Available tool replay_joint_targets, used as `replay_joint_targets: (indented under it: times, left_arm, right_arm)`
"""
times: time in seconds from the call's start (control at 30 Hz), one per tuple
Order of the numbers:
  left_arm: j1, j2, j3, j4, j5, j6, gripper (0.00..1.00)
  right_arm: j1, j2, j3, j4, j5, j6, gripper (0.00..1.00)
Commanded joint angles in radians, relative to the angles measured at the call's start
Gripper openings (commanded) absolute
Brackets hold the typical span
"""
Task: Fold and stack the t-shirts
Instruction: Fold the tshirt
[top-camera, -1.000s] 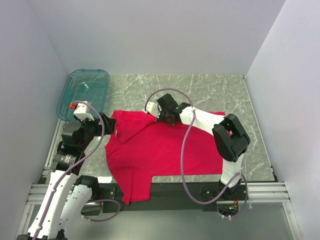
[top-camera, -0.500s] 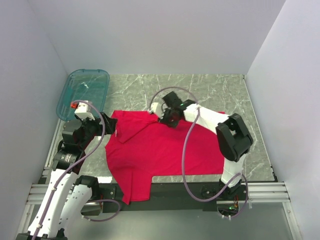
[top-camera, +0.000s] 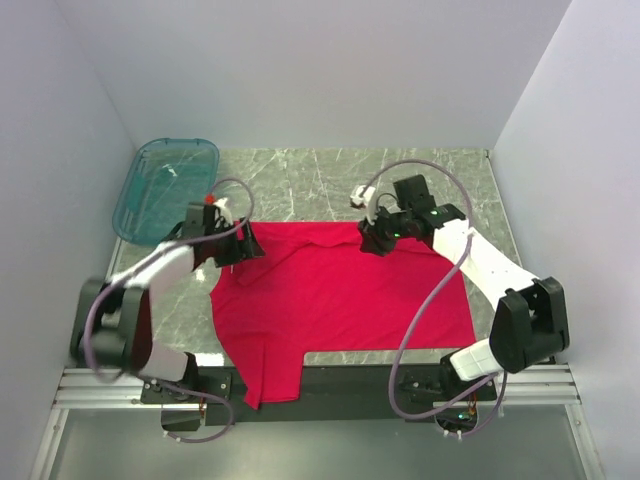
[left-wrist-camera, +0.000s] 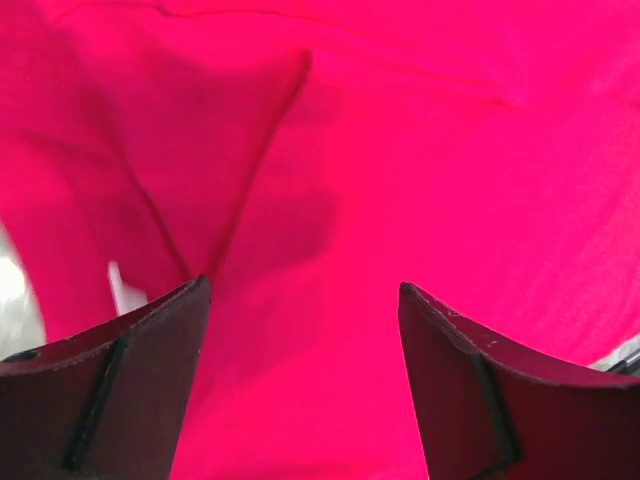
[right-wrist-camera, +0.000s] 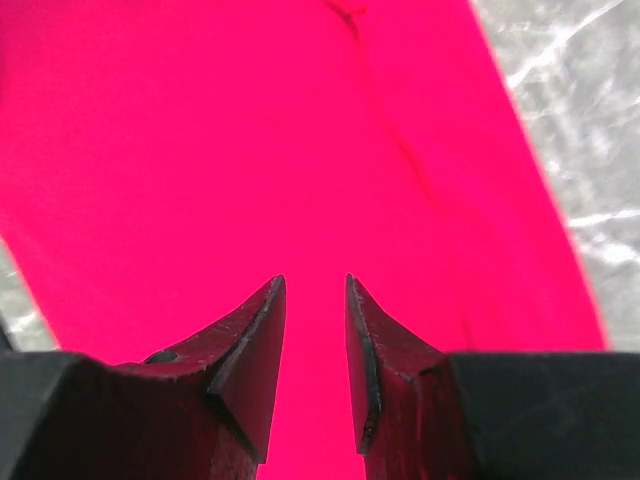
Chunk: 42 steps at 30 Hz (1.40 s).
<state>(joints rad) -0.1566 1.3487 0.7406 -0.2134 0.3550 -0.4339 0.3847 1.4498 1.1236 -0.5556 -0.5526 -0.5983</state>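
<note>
L gripper (top-camera: 243, 247) hung right over the far-left corner of the red t-shirt (top-camera: 340, 300), jaws spread wide w/ nothing between them. On its wrist cam the 2 fingers (left-wrist-camera: 150, 380) framed plain red cloth, and a dark crease ran away from the gap, so that corner looked folded over itself.

R gripper (top-camera: 370, 240) was at the shirt's far edge, roughly mid-width, well apart from the L one. Its jaws were only a slit apart. Afaict nothing was pinched, just cloth showing through the gap. Cloth lay under and ahead of its tips, w/ bare marble table (right-wrist-camera: 590, 150) off to the right.

The shirt itself was spread mostly flat on the table, from both grippers back toward the arm bases. Back from the L gripper, 1 part of it draped past the table's near edge.

Teal tub (top-camera: 165, 185) sat further out and to the left of the L gripper, not touching the shirt.
</note>
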Motion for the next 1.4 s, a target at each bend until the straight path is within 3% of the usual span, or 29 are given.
replay_joint_targets:
  times: [0.0, 0.27, 0.63, 1.07, 1.37]
  left_arm:
    - [-0.024, 0.151, 0.176, 0.025, 0.061, 0.044, 0.81]
    - [-0.077, 0.475, 0.445, -0.144, 0.018, 0.198, 0.73]
    - [-0.104, 0.533, 0.522, -0.222, -0.050, 0.238, 0.61]
    - [-0.135, 0.442, 0.491, -0.257, -0.030, 0.247, 0.01]
    - [-0.211, 0.301, 0.392, -0.290, 0.132, 0.245, 0.01]
  right_arm:
    - [-0.076, -0.058, -0.037, 0.022, -0.145, 0.038, 0.38]
    - [-0.148, -0.081, -0.044, 0.019, -0.210, 0.048, 0.38]
    - [-0.191, -0.095, -0.047, 0.017, -0.257, 0.057, 0.38]
    - [-0.230, -0.100, -0.048, 0.019, -0.271, 0.061, 0.38]
    - [-0.263, -0.114, -0.048, 0.017, -0.297, 0.063, 0.38]
